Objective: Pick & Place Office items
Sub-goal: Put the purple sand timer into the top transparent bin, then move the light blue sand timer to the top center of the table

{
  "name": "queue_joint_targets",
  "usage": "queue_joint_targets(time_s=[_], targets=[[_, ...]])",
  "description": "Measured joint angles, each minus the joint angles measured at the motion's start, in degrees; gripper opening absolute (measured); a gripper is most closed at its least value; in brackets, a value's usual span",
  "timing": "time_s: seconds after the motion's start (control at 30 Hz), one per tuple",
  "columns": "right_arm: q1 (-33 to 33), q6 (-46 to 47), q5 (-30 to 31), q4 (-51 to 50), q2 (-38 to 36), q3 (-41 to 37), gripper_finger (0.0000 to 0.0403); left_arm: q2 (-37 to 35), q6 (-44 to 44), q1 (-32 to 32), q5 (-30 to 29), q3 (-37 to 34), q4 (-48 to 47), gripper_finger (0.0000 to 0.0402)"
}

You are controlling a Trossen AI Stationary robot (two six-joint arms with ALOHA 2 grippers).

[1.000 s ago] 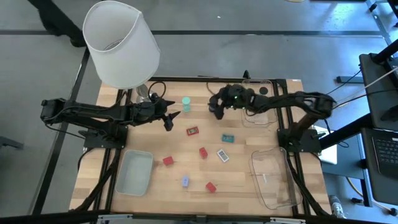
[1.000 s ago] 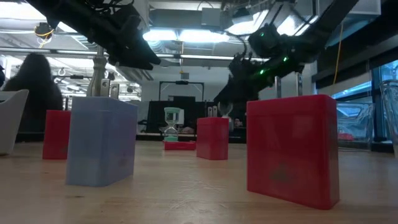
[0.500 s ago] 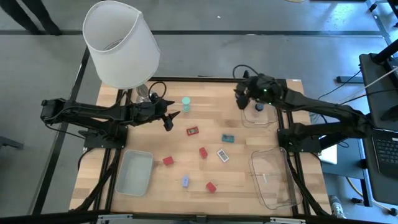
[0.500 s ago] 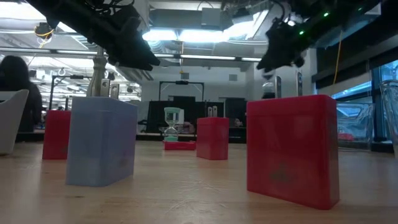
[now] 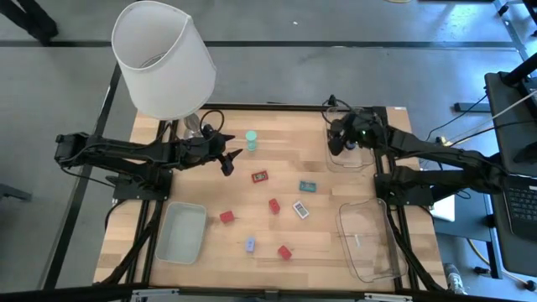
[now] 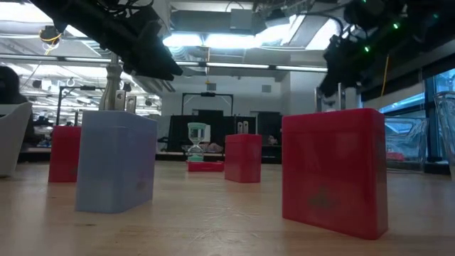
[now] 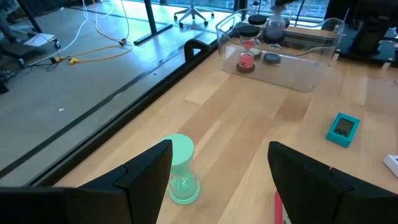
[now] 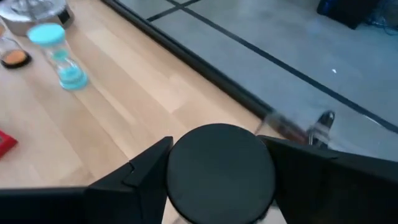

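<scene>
Change noted: we find the right gripper (image 5: 339,143) has travelled from mid-table, near the teal cylinder (image 5: 251,139), across to the clear tray (image 5: 362,162) at the far right edge.
Meaning for task: we judge a carry in progress, release into that tray pending.
Right pincer: clamped on a dark cylinder (image 8: 221,167), its round top filling the gap between the fingers.
Right arm pose: reaching in from the right, wrist raised above the tray.
Left gripper (image 5: 228,159): unmoved, jaws wide and empty, hovering just beside the teal cylinder.
Items remaining: a red block (image 5: 273,205) and other flat pieces lie scattered mid-table; a frosted tray (image 5: 179,232) sits near left.
</scene>
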Motion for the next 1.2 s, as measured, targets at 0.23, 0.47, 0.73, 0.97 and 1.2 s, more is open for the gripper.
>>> queue_joint_targets(time_s=[0.23,0.47,0.73,0.97,1.2], targets=[[0.0,4.27,0.73,12.11,-2.47,-11.88,0.0221,0.0,-0.07,0.0,-0.7,0.02,0.61,0.0262],[0.01,8.65,5.4,18.91,-2.47,-18.71,0.0227,0.0,-0.21,-0.01,-1.61,0.02,0.61,0.0262],[0.02,10.11,7.14,19.74,-2.51,-19.74,0.016,0.0,-0.15,0.0,-1.62,0.02,0.68,0.0262],[0.0,9.95,6.69,22.01,-2.51,-19.74,0.0153,0.0,-0.03,0.0,-1.58,0.02,0.53,0.0262],[0.01,8.6,2.52,26.44,-2.51,-19.74,0.0193,0.0,-0.02,0.0,-1.57,0.02,0.51,0.0262]])
